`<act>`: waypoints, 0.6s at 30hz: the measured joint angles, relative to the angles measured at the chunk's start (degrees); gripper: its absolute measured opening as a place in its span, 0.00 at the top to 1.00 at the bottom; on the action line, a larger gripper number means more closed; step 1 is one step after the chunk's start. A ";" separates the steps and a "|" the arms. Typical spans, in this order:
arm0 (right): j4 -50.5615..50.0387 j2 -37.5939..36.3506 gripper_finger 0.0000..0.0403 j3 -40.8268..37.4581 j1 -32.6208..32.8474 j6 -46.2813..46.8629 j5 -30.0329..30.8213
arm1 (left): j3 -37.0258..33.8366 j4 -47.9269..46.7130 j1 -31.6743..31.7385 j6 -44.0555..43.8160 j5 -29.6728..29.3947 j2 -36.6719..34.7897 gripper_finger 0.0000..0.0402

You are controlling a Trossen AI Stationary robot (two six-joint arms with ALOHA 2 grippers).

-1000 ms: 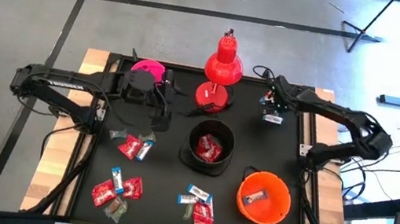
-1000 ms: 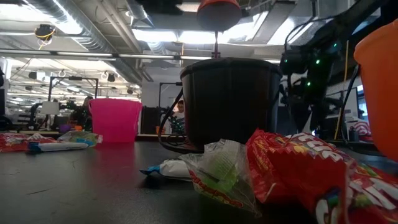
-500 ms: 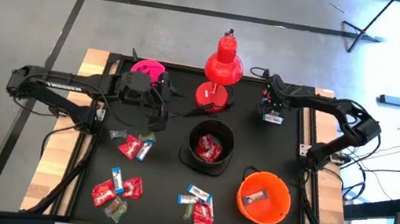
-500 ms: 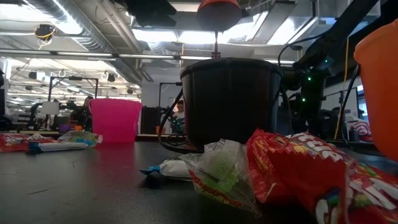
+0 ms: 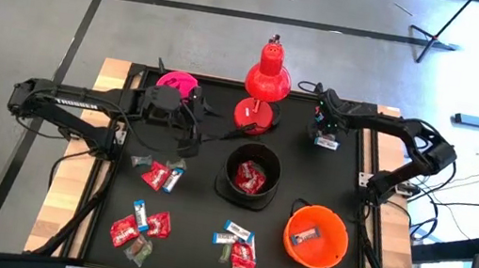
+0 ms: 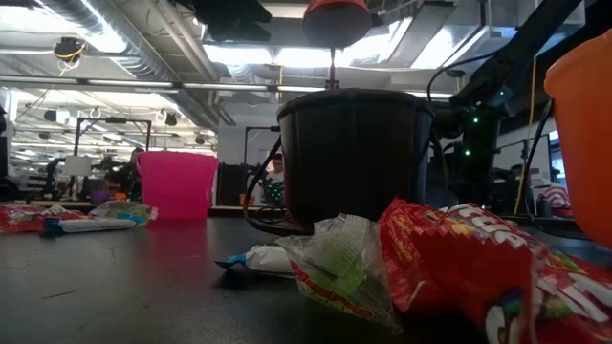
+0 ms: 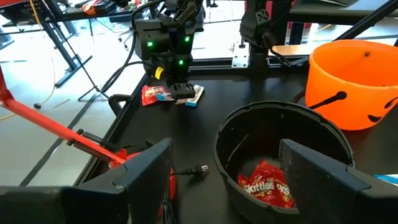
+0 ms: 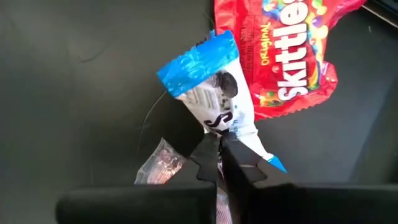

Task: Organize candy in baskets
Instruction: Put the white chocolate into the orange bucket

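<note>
Three baskets stand on the black table: pink far left, black in the middle with red candy inside, orange near right. Candy lies in loose groups. My right gripper is at the far right corner, shut on a white-and-blue candy that lies next to a red packet. My left gripper hovers wide open between the pink and black baskets, holding nothing. My right gripper pinches the white-and-blue candy between its two fingertips, at the white middle of the wrapper. The fingers come from above, pointing down. The candy lies flat on the table, its blue end sticking out beyond the fingers.
A red desk lamp stands at the far middle, its cord trailing on the table. A clear wrapper lies beside the held candy. The table's right rail runs close to my right gripper.
My right gripper has come down onto the candy at the far right corner, and its arm has drawn in a little toward the table's left. The left arm has shifted slightly.
</note>
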 joint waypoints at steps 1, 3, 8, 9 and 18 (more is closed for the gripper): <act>-0.40 -0.14 0.98 0.18 -0.01 -0.04 -0.12 | 0.00 -0.01 0.00 -0.05 0.00 0.00 0.29; -2.26 -0.78 0.97 0.55 0.04 -0.06 -0.48 | 0.00 -0.01 -0.04 -0.67 0.00 0.00 0.29; -4.97 -5.15 0.99 1.49 1.16 -0.05 -0.52 | 0.00 -0.02 -0.36 -1.36 -0.01 0.00 0.29; -5.93 -6.35 1.00 1.66 1.54 -0.08 -0.56 | 0.00 -0.03 -0.45 -1.40 0.00 0.00 0.29; -17.36 -19.86 1.00 5.97 8.50 2.96 -2.71 | 0.00 0.01 -1.67 -1.42 -0.44 0.00 0.29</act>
